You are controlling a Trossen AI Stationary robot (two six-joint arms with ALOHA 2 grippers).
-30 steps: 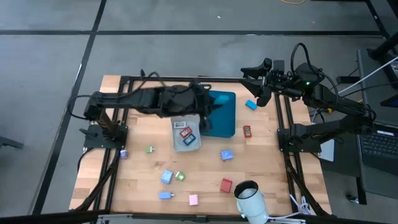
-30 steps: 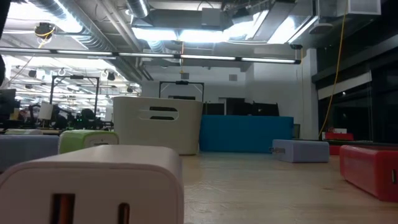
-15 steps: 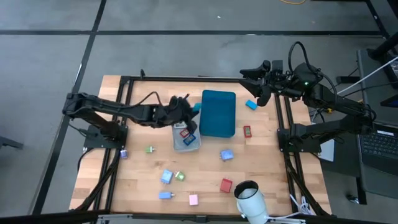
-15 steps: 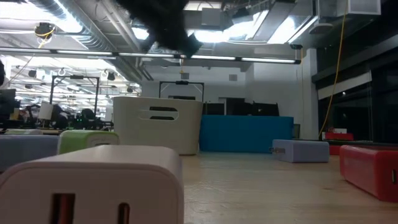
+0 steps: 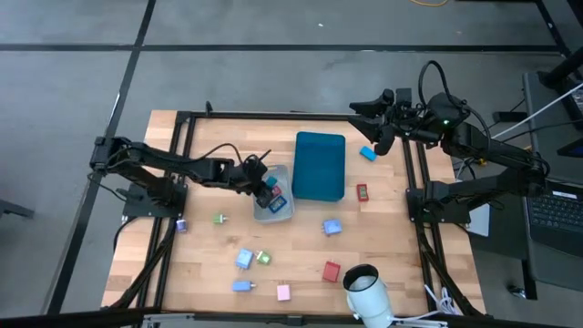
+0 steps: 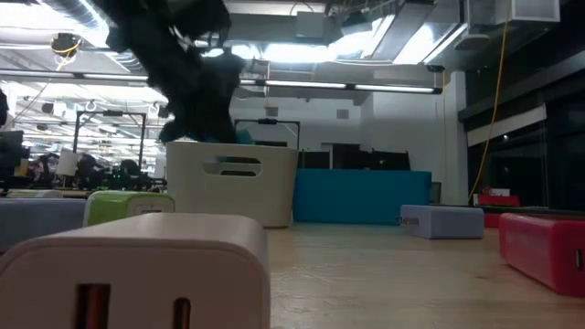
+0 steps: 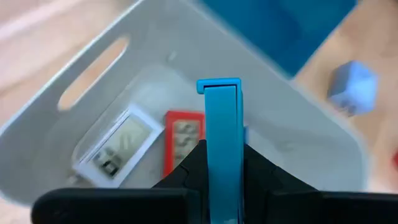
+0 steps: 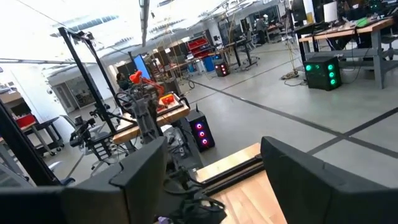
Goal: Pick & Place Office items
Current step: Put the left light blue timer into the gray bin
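office items lie scattered over the wooden table point(image 5: 209, 251), small coloured blocks in blue point(image 5: 244, 260), green point(image 5: 219, 219), red point(image 5: 331, 271) and pink point(image 5: 282, 292) spread across its near half, with another light blue piece point(image 5: 367, 153) at the far right. the left gripper point(image 5: 263, 183) hangs over the grey bin point(image 5: 281, 213) near the table's middle, its fingers point(image 7: 186, 171) pinching a flat blue piece point(image 7: 222, 143) upright above the bin's open top. inside the bin, the left wrist view shows a red piece point(image 7: 181, 144) lying beside a white-framed one point(image 7: 118, 144). the teal tray point(image 5: 320, 165) stands just right of the bin, touching or nearly touching it. a small red block point(image 5: 362, 191) sits right of the tray, and a light blue block point(image 5: 332, 227) lies nearer, well apart from both containers. in the low view the left arm shows dark above the bin point(image 6: 230, 182), with a pale plug-like block point(image 6: 137, 270) looming close to the lens. the right gripper point(image 5: 373, 123) waits at the table's far right edge, raised, its fingers point(image 8: 317, 177) spread wide and holding nothing.
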